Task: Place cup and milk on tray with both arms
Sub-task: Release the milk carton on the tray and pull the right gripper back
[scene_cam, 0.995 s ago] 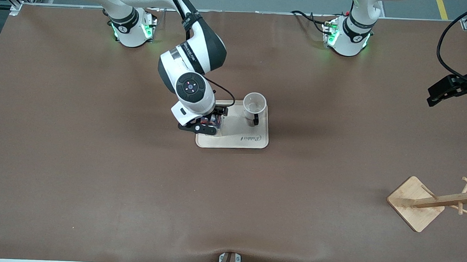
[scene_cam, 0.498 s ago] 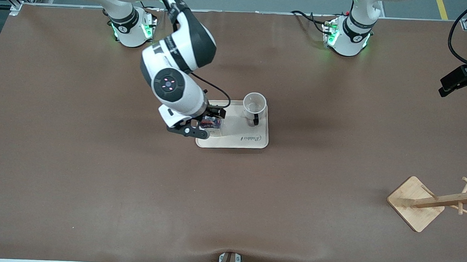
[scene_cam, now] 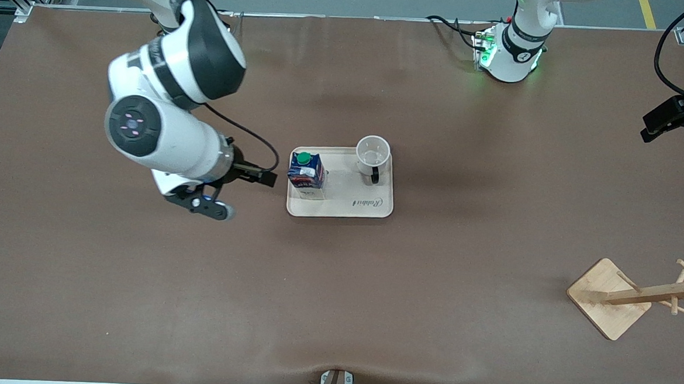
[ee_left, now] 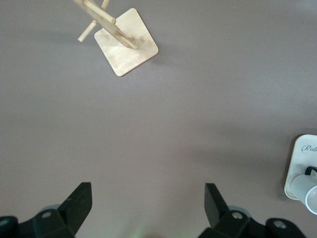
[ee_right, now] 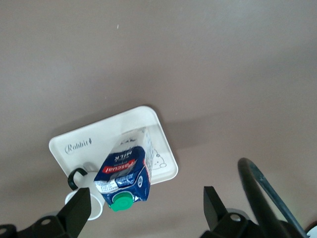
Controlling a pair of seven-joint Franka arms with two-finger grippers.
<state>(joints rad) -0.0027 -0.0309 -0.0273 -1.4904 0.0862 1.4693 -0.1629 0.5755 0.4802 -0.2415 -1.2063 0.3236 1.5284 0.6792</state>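
We have the table (scene_cam: 336, 309) nearly bare, and mid-table sits the tray (scene_cam: 347, 207), long axis running between the two arms' ends. Both task things already stand on it, so we judge the placing done and only the retreat left.

The right arm (scene_cam: 164, 124), reaching from its base at the table's top edge, carries the right gripper (scene_cam: 255, 174) over bare table just off the tray's short edge on the right arm's end. Its jaws stand wide apart with nothing between them (the right wrist view shows both fingers spread and the tray well clear of them). The left gripper (scene_cam: 659, 124) waits over the left arm's end of the table; in the left wrist view (ee_left: 146, 206) its jaws are also spread and hold nothing.

The wooden stand (scene_cam: 609, 297) sits toward the table's corner at the left arm's end, nearer the front camera, well apart from everything.

The milk (scene_cam: 306, 172) stands upright on the tray's end toward the right arm, cap up. This is the relation that matters: it lies well below the right gripper's open jaws and off to their side, so any pull-back should go away from the tray.

The cup (scene_cam: 373, 155) stands upright at the tray's corner toward the top edge and the left arm, apart from the milk.
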